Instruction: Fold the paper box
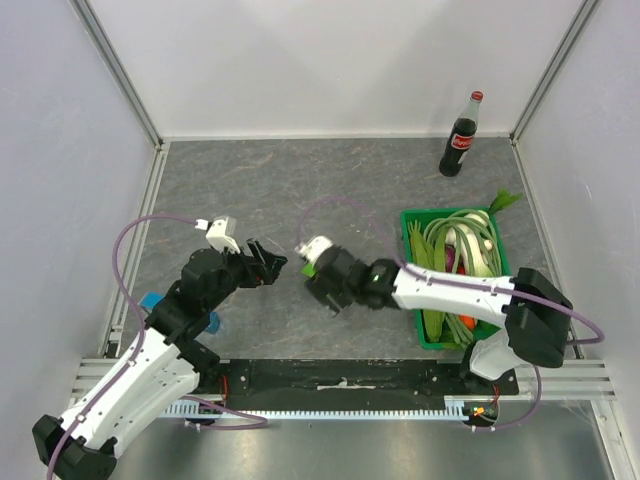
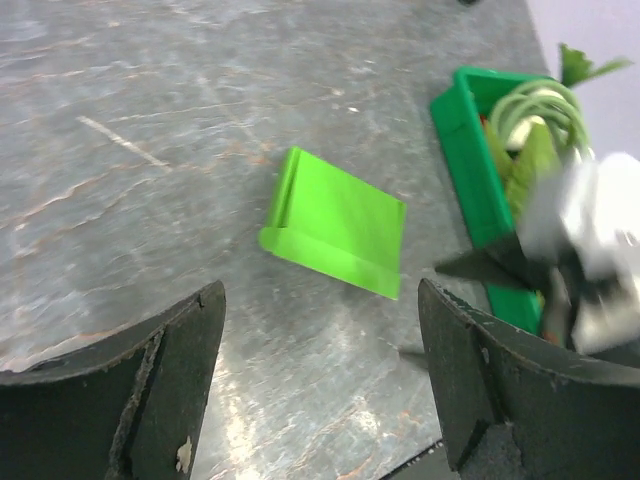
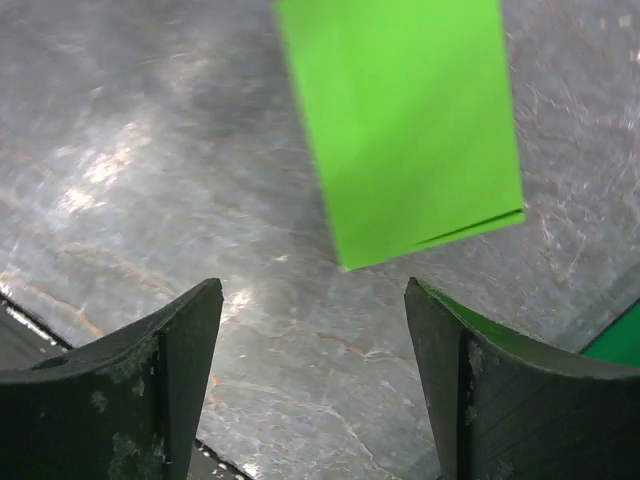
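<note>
While both sets of jaws are held wide and empty, the paper box (image 2: 335,232) is seen lying on the table (image 2: 150,150). It is flanked by the left gripper (image 2: 320,298) and the right gripper (image 3: 312,290).

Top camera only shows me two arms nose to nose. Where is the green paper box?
Observer: The paper box lies on the table between the two grippers, and neither one holds it.
Operator: Is it a box shape yet?
Observer: No, it looks flat, with a narrow strip folded over along one edge.
Operator: Are the claws open?
Observer: Yes. The left gripper and the right gripper both stand wide open, with the box in front of them.
</note>
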Robot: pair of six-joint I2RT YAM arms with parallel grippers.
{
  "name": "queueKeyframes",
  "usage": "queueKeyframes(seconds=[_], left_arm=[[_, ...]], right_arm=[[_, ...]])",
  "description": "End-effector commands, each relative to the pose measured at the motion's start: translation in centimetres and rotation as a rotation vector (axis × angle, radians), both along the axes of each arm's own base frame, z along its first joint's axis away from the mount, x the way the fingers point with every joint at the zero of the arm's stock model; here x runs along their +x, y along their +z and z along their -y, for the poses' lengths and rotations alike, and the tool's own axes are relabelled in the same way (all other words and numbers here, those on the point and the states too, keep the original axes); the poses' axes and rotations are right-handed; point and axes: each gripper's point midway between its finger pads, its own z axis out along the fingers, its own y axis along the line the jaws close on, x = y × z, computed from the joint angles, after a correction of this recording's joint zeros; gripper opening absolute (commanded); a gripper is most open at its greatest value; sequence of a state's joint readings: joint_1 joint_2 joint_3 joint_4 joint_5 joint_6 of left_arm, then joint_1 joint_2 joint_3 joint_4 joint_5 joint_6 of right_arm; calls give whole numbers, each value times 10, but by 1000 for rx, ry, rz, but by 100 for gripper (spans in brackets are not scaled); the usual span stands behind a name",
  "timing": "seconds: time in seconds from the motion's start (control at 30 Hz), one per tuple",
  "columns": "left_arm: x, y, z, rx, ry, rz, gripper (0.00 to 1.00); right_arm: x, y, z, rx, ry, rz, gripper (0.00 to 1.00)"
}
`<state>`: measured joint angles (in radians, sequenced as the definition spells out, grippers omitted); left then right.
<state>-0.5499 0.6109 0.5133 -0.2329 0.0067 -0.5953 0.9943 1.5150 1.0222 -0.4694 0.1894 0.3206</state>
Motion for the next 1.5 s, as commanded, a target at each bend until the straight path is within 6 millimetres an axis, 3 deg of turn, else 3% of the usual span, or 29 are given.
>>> queueKeyframes(seconds=[0.0,0.03,0.13,0.2,0.33,0.37,0.4,0.47,0.5,0.57,0.6,0.67,0.73,1.0,1.17,1.3,1.47], left_arm=[[-2,-4,-42,59,219,-72,84],[-4,-6,-43,52,224,-78,86],[-13,-13,-35,30,171,-107,89],[-17,-12,-24,6,114,-128,90],[-6,2,10,-5,-62,-93,89],[0,1,14,5,-81,-105,90],[3,-15,26,25,-146,-177,91],[22,-10,30,13,-170,-180,91],[22,-10,38,-18,-234,-198,91],[43,-21,41,-39,-232,-233,92],[46,-25,44,-41,-256,-246,92],[60,-42,48,-26,-276,-310,91],[70,-57,48,-16,-274,-363,90],[87,-75,56,-13,-317,-444,87],[86,-96,63,-15,-377,-509,75],[81,-110,62,-7,-384,-540,74],[75,-112,70,-64,-421,-538,77]], right_arm=[[10,12,7,-259,-14,324,79],[1,13,-5,-268,12,363,79],[7,11,-12,-276,-87,389,79],[1,5,-20,-153,-181,246,80],[10,11,-4,61,-432,56,82],[15,25,-5,154,-464,44,83],[17,14,6,194,-495,-36,83],[29,26,7,350,-548,-75,80],[38,14,27,363,-609,-108,77],[42,13,26,458,-615,-192,67],[45,5,35,469,-636,-209,65],[48,4,33,513,-618,-228,60],[46,-5,33,518,-600,-271,59],[46,-29,21,567,-558,-330,60],[44,-42,28,567,-579,-328,49],[44,-52,37,568,-595,-348,40],[41,-65,48,596,-624,-370,29]])
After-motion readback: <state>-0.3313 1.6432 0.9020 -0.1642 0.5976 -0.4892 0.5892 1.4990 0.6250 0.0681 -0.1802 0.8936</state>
